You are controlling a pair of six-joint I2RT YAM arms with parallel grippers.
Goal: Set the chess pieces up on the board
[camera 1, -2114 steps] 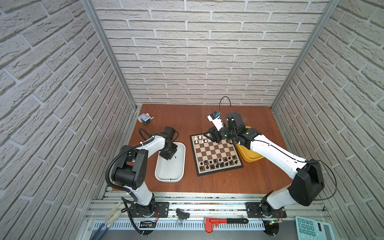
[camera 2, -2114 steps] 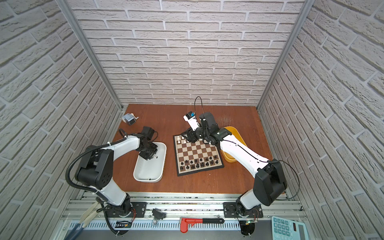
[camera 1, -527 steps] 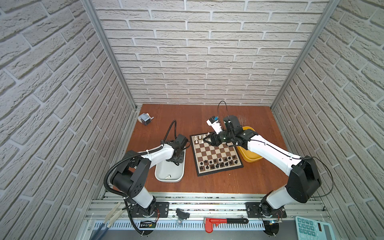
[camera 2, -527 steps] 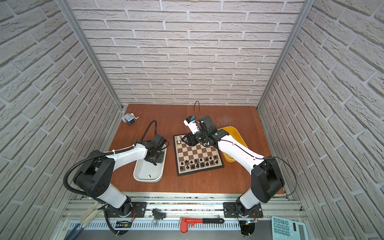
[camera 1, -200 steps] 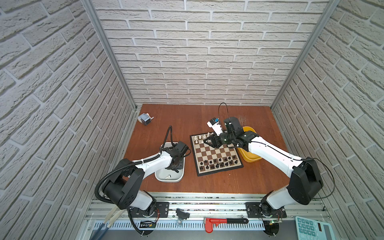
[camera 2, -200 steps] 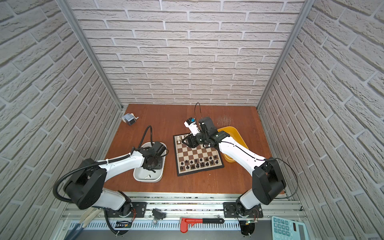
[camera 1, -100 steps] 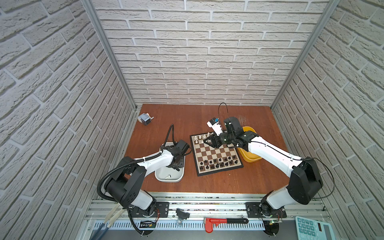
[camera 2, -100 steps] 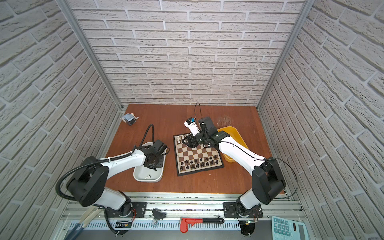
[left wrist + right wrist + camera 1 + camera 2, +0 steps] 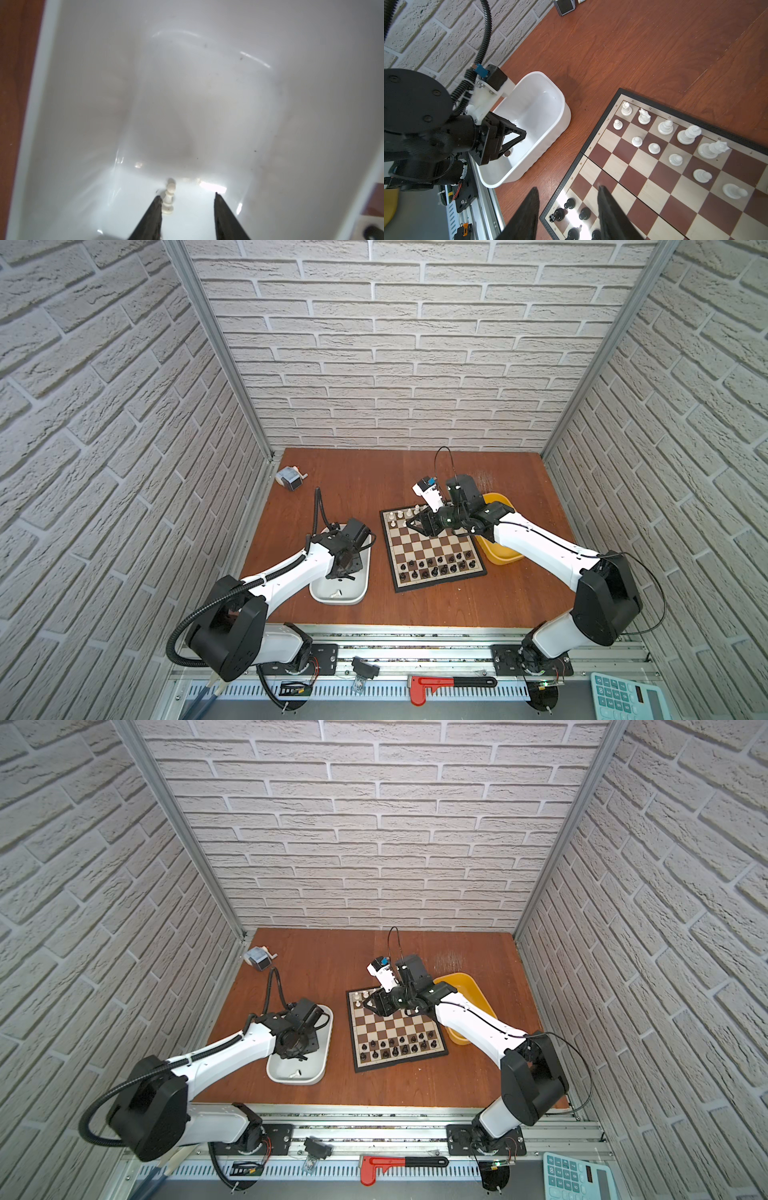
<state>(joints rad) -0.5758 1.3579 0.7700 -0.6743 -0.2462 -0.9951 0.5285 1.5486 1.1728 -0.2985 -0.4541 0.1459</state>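
The board (image 9: 432,549) (image 9: 395,1029) lies mid-table, in both top views. Several white chess pieces (image 9: 664,126) stand on its far rows and several black ones (image 9: 436,568) on its near rows. My left gripper (image 9: 187,196) (image 9: 347,568) is down inside the white tub (image 9: 328,597) and is open. A white pawn (image 9: 169,197) lies on the tub floor between the jaws, right beside one finger (image 9: 154,212). My right gripper (image 9: 566,188) (image 9: 415,524) hangs open and empty over the board's far left part.
A yellow tub (image 9: 498,556) sits against the board's right side, under my right arm. A small grey device (image 9: 291,480) lies at the table's far left corner. A red wrench (image 9: 449,682) and a calculator (image 9: 623,697) lie on the rail in front.
My left gripper has shifted and risen a little within the white tub and now stands around a white pawn. The right gripper has come down a little.
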